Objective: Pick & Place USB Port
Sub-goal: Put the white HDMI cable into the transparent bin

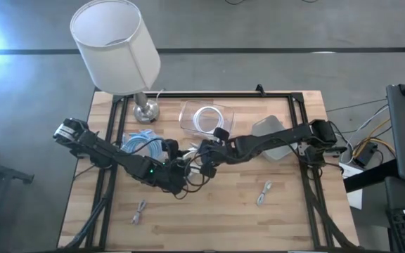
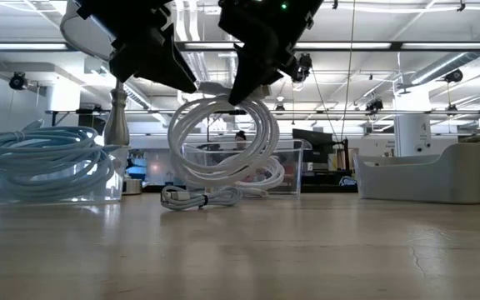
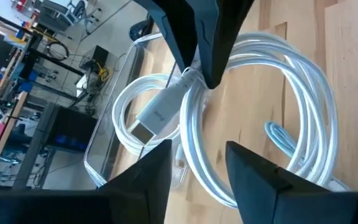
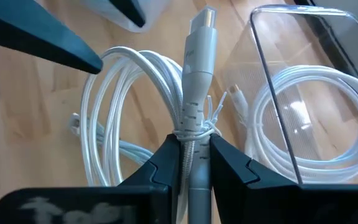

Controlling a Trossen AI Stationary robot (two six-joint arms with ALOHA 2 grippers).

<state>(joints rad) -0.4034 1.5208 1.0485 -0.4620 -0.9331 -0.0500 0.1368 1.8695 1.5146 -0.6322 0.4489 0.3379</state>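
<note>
A white USB cable, coiled and bound with a tie (image 4: 135,93), hangs between my two grippers over the table's middle (image 1: 192,160) (image 2: 223,146). Its grey-white USB plug (image 4: 199,43) sticks out past my right gripper's fingertips and also shows in the left wrist view (image 3: 157,118). My right gripper (image 4: 189,158) (image 1: 204,151) (image 2: 244,90) is shut on the cable. My left gripper (image 3: 197,171) (image 1: 180,174) (image 2: 192,82) is open just beside the coil, its fingers short of the loops. Whether one fingertip (image 4: 89,57) touches the coil, I cannot tell. My right gripper pinches the cable bundle at its tie wrap (image 4: 194,127), just behind the USB plug, between its two fingers. The fingers slant down from the table's right and the plug runs on ahead along them. The coil (image 2: 223,154) hangs below the fingers.
A clear bin (image 1: 188,107) (image 4: 272,62) at the far middle holds another white coil. A bin of pale blue cables (image 1: 143,144) (image 2: 40,158) and a lamp (image 1: 114,46) stand far left, and a grey container (image 1: 273,130) far right. Two small cables (image 1: 139,211) (image 1: 264,193) lie nearer.
</note>
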